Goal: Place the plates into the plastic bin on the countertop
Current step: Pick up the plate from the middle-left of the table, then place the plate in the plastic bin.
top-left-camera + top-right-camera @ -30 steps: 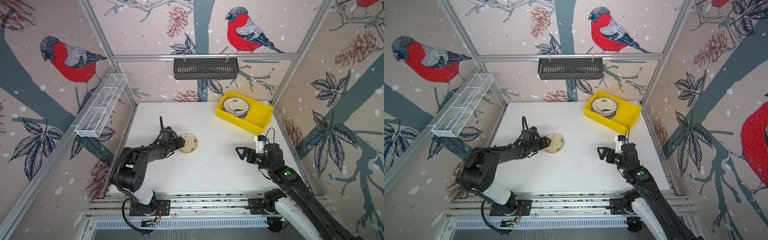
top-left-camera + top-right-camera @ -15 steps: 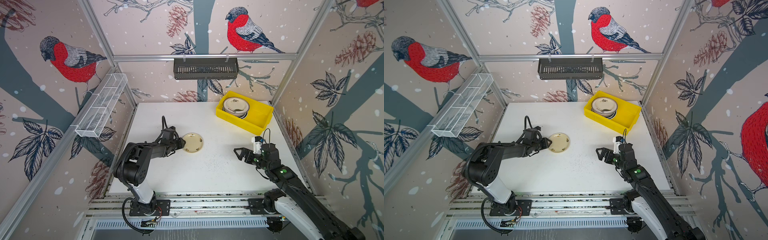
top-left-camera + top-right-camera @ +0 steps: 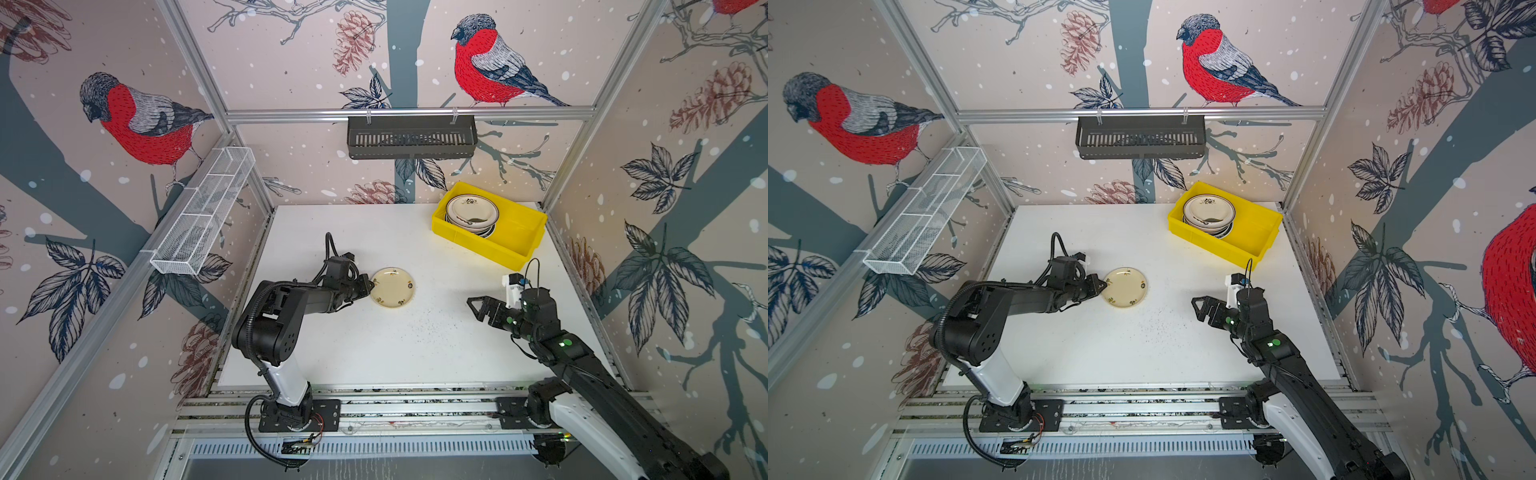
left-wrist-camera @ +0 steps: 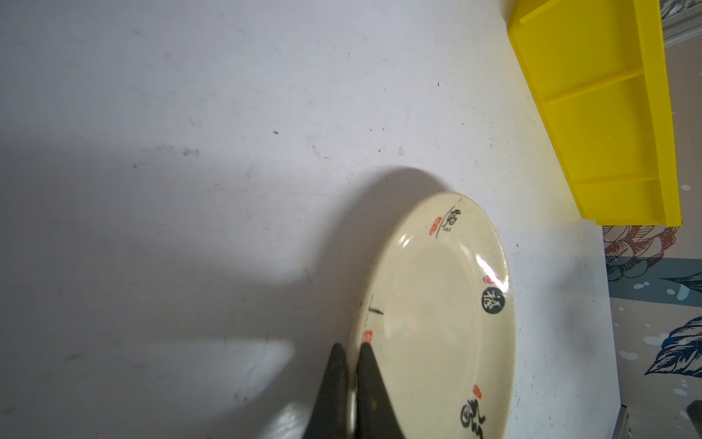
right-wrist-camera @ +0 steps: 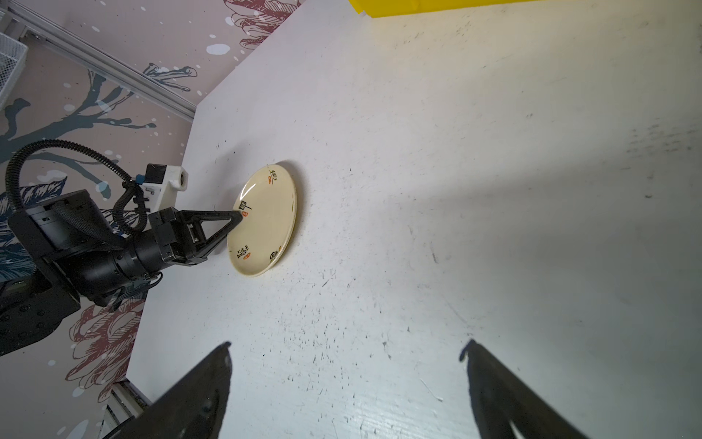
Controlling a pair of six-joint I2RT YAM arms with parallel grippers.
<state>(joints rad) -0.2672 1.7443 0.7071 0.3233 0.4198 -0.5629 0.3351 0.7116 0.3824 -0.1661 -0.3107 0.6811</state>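
A cream plate (image 3: pixel 392 287) (image 3: pixel 1125 288) with red and black characters lies left of the middle of the white countertop (image 3: pixel 374 353). My left gripper (image 3: pixel 371 286) (image 4: pixel 351 347) is shut on the plate's (image 4: pixel 437 323) near-left rim, one finger above and one below. The gripped side looks slightly raised in the right wrist view, where the plate (image 5: pixel 266 220) leans. Several more plates (image 3: pixel 471 210) are stacked in the yellow plastic bin (image 3: pixel 490 249) (image 3: pixel 1221 249) at the back right. My right gripper (image 3: pixel 476 309) (image 5: pixel 347 346) hangs open and empty over the table's right side.
A black slatted basket (image 3: pixel 411 137) hangs on the back rail. A white wire-mesh basket (image 3: pixel 203 212) is fixed along the left rail. Fine dark specks (image 3: pixel 419 328) dot the table between the arms. Aluminium rails edge the table.
The left jaws have closed on the plate's rim, and the plate has shifted a little to the right with the gripper. The right arm has drifted slightly leftward, still open.
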